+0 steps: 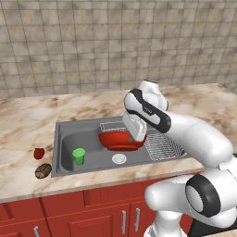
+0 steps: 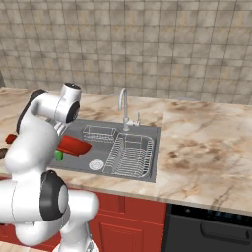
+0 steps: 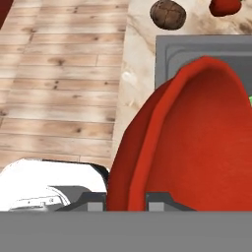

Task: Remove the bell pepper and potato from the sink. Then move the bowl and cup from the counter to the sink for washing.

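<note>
With the pepper [image 1: 39, 152] and potato [image 1: 43, 171] out and the cup [image 1: 78, 156] in the sink [image 1: 65, 134], our gripper [image 3: 127, 197] pinches the red bowl's [image 1: 118, 140] rim over the basin; next we judge lowering and releasing.

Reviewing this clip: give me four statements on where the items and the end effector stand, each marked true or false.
1. The end effector is shut on the bowl's rim. True.
2. The cup stands on the counter. False: it stands upright in the sink.
3. The potato and bell pepper lie on the counter, left of the sink. True.
4. The bowl rests flat on the dish rack. False: it is held tilted over the basin.
</note>
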Tool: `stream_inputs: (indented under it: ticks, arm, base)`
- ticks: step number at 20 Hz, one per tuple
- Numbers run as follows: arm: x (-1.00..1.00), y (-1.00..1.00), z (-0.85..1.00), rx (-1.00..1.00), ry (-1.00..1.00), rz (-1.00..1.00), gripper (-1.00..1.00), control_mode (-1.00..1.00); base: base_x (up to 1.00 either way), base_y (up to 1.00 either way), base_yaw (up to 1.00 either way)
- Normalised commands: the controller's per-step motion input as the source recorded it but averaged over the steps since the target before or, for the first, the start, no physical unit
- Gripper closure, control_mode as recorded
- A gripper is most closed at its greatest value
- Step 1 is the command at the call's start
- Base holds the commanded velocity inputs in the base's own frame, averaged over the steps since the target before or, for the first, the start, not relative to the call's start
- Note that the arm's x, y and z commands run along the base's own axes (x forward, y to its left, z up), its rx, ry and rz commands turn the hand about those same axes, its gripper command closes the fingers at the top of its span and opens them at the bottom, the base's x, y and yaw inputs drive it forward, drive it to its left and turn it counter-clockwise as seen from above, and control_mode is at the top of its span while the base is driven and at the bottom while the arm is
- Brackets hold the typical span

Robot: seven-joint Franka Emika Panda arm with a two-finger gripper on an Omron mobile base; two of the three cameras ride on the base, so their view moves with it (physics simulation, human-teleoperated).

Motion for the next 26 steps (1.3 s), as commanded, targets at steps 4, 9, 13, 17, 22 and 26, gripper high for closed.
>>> stream_inputs:
  ticks: [4, 9, 13, 17, 22, 26]
  arm:
    - [0.04, 0.11, -0.14, 0.0, 0.0, 0.0, 1.0, -1.0]
    - [0.21, 0.02, -0.09, 0.0, 0.0, 0.0, 1.0, -1.0]
    - [0.19, 0.0, -0.1, 0.0, 0.0, 0.0, 1.0, -1.0]
    - [0.16, 0.0, -0.16, 0.0, 0.0, -0.01, 1.0, -1.0]
    - [0.14, 0.0, -0.12, 0.0, 0.0, -0.01, 1.0, -1.0]
    - [0.12, -0.01, -0.15, -0.02, 0.0, -0.01, 1.0, -1.0]
  base:
    - [0.0, 0.0, 0.0]
    - [0.0, 0.0, 0.0]
    - [0.0, 0.0, 0.0]
    - [0.0, 0.0, 0.0]
    - [0.0, 0.0, 0.0]
    - [0.0, 0.0, 0.0]
